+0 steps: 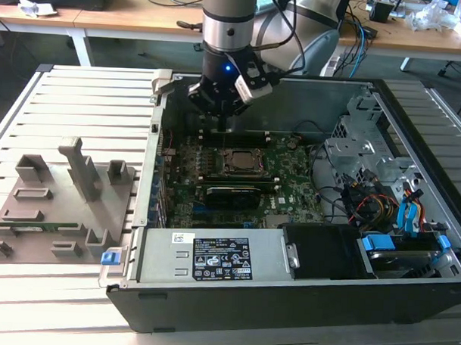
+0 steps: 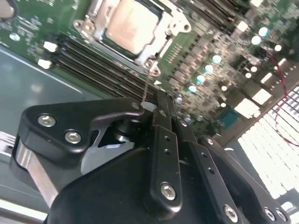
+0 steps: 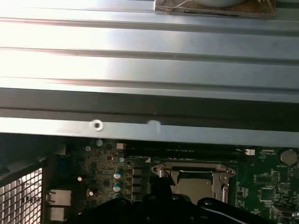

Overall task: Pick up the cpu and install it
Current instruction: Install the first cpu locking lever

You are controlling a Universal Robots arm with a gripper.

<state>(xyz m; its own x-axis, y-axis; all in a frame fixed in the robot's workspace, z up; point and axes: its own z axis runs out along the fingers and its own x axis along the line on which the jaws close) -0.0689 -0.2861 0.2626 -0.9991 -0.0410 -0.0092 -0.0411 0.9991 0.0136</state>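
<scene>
1. I see the cpu (image 2: 128,25) seated in the motherboard socket (image 1: 239,162), metal frame around it.
2. My tool (image 1: 221,104) hovers just beyond the socket; its fingers (image 2: 163,116) look pressed together, possibly on the thin socket lever (image 2: 148,84).
3. I judge locking is in hand.
4. Memory slots (image 2: 93,60) and case wall (image 3: 149,60) crowd close; the grey tray (image 1: 55,204) sits outside.

Looks like a robotics/electronics lab. Open computer case (image 1: 302,288) w/ bare motherboard (image 1: 238,180) sits on a ribbed metal worktable (image 1: 74,87), grey fixture tray (image 1: 55,204) near its edge on the exterior view's left. Wooden benches (image 1: 145,22) behind, strewn w/ cables (image 1: 356,41) & misc. hardware.
</scene>
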